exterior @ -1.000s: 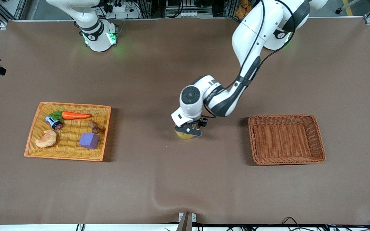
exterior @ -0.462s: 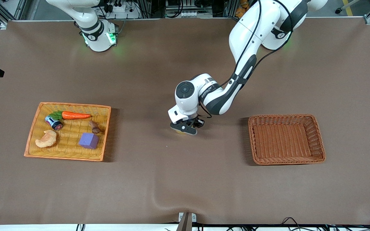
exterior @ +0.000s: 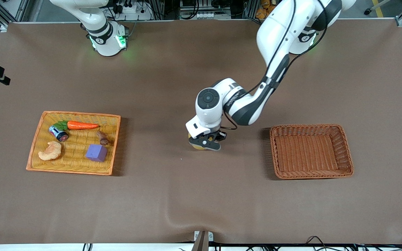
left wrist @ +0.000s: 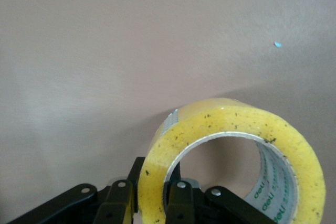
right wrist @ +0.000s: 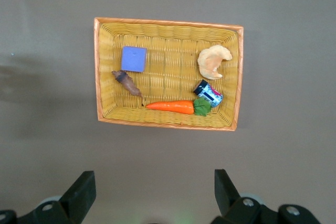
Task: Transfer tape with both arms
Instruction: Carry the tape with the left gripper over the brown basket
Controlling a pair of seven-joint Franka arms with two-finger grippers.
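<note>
Tape [left wrist: 231,129] | yellow translucent ring, speckled | wall pinched by left hand [left wrist: 152,203]

I see the yellow tape roll [left wrist: 231,150], grey-white core, in the air above mid-table, its wall pinched by my left gripper [left wrist: 152,205].

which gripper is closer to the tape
Left. The left gripper is shut on the tape at mid-table; the right gripper hangs open above the yellow basket.
</note>
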